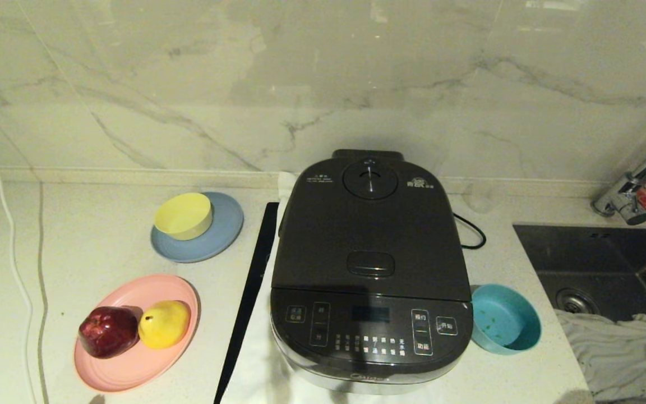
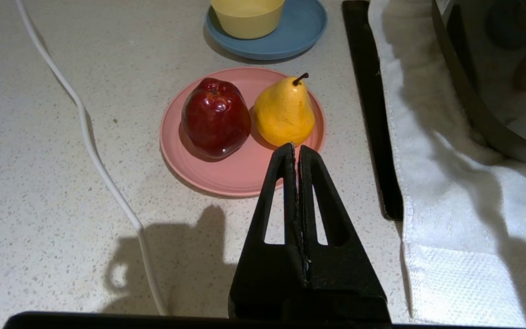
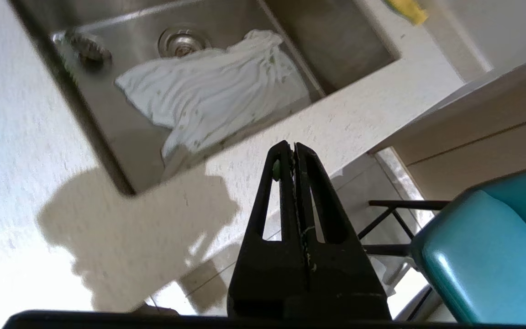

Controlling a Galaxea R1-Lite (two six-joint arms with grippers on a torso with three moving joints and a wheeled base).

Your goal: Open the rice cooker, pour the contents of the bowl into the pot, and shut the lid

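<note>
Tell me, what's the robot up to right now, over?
Left end effector shut, near the fruit plate. Right end effector shut, by the sink. Rice cooker lid closed; bowl nearly empty beside it. Nothing blocking.

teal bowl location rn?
Head view: the teal bowl sits on the counter at the robot's right, beside the rice cooker, with the sink further right.
</note>
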